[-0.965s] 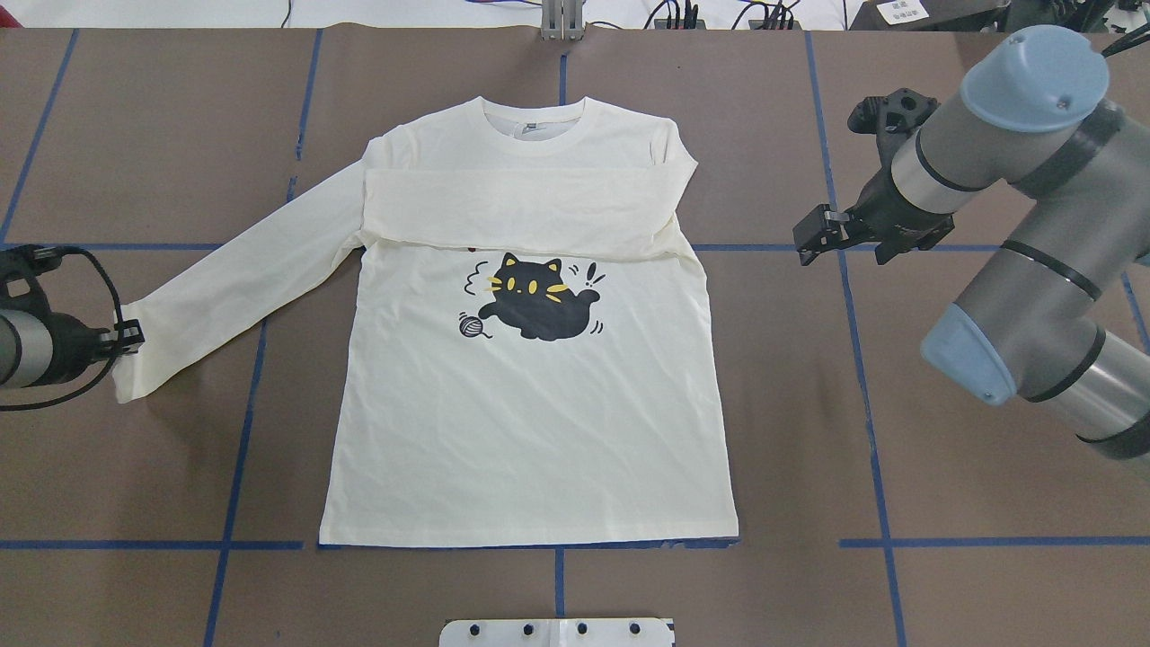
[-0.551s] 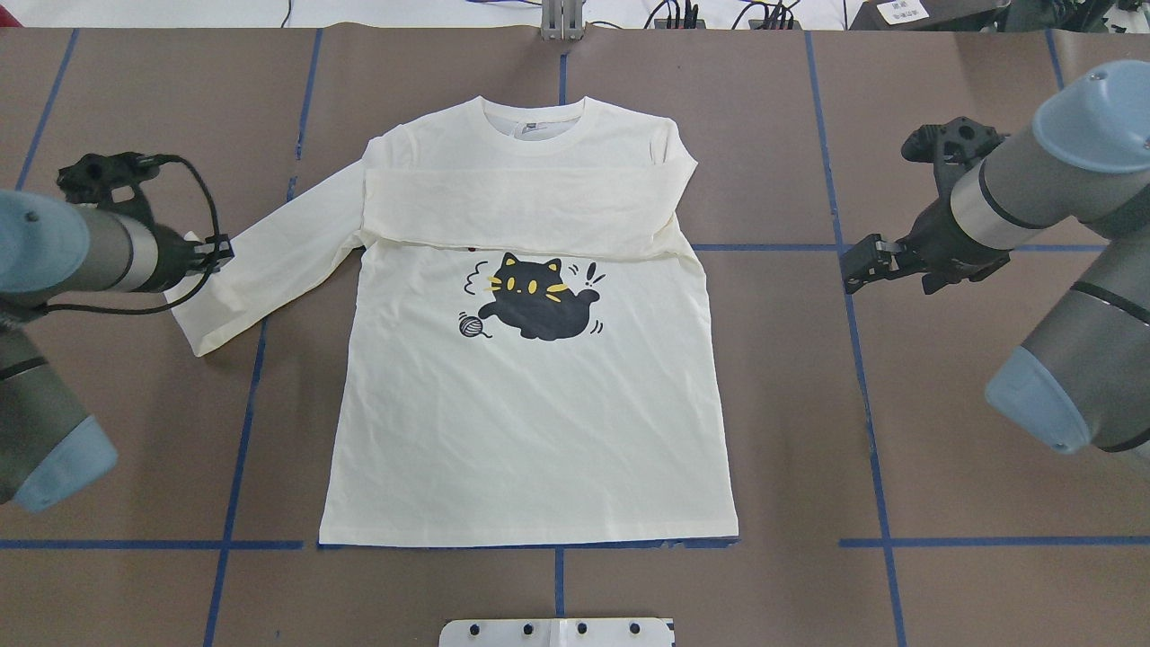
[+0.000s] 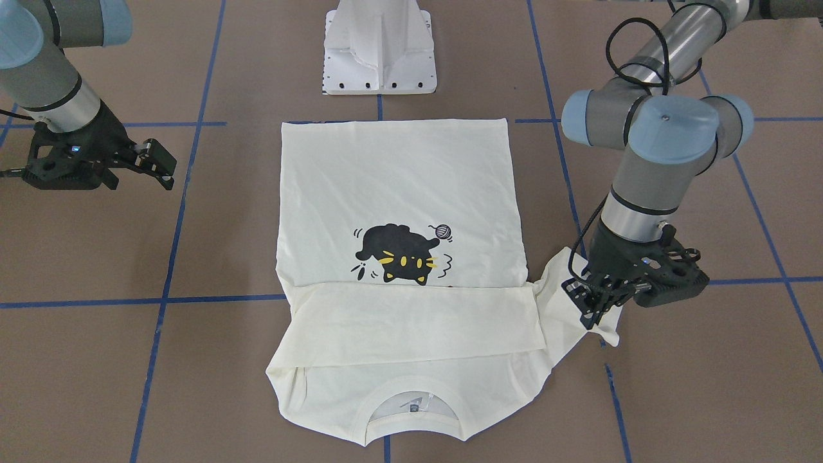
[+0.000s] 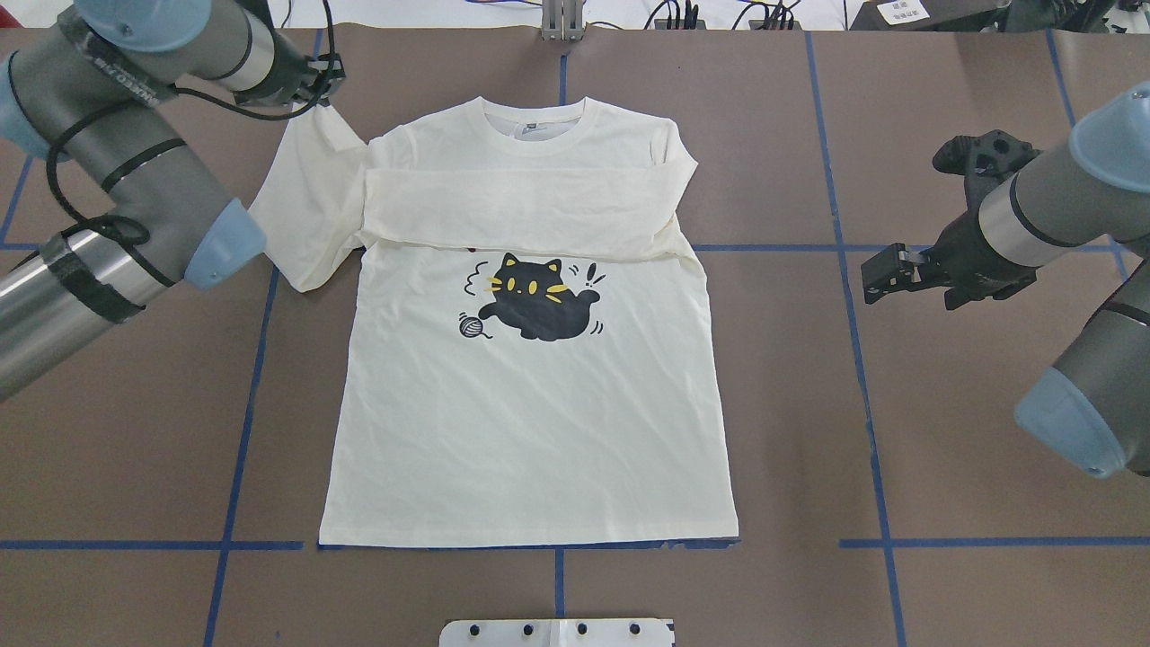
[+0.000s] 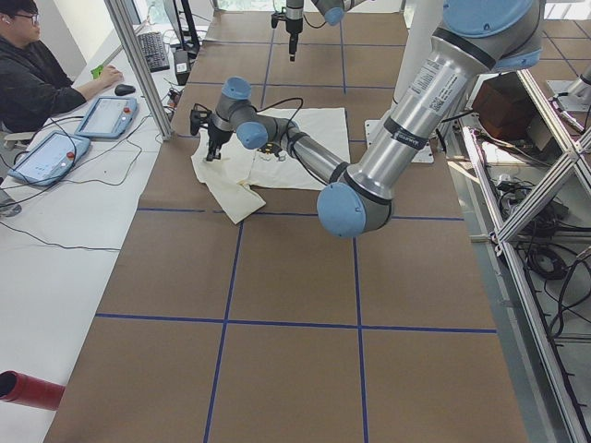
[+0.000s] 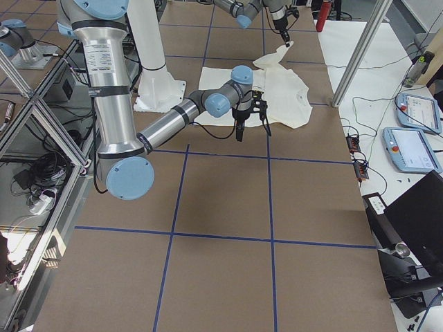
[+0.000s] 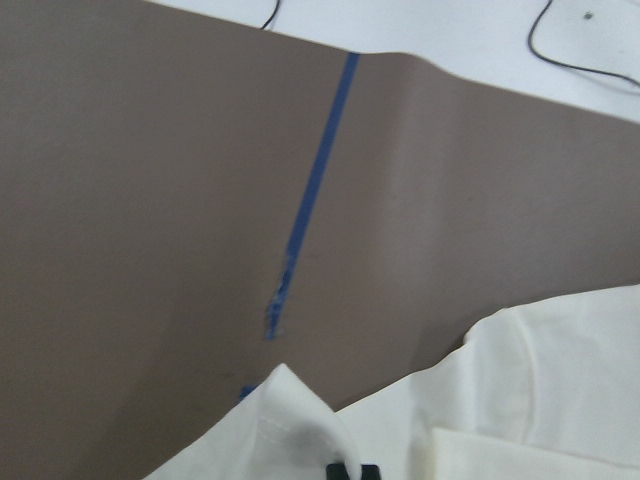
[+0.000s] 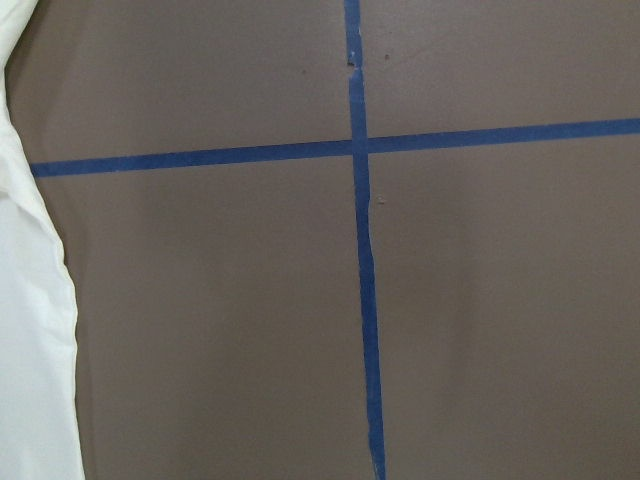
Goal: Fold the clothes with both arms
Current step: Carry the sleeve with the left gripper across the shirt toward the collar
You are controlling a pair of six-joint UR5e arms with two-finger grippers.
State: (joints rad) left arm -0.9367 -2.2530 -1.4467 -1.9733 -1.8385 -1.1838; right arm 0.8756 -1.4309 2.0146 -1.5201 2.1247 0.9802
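Observation:
The cream long-sleeved shirt [image 4: 539,413] lies flat, cat print [image 4: 537,307] up, collar at the far side. One sleeve [image 4: 521,211] is folded across the chest. My left gripper [image 4: 316,87] is shut on the cuff of the other sleeve [image 4: 310,193] and holds it raised beside the shoulder; the sleeve drapes down from it. The front-facing view shows that gripper [image 3: 588,307] pinching the cuff. The left wrist view shows the cuff [image 7: 300,415] at its bottom edge. My right gripper [image 4: 876,274] hovers open over bare table right of the shirt, holding nothing.
The white pedestal base [image 3: 380,48] stands at the near table edge behind the hem. Blue tape lines [image 4: 867,404] grid the brown table. A person [image 5: 32,78] sits at a side desk with tablets [image 5: 106,115] beyond the collar end.
My left gripper carried the sleeve cuff from the table's left side up and inward toward the shoulder, bunching the sleeve. My right gripper drew back to the right, away from the shirt.

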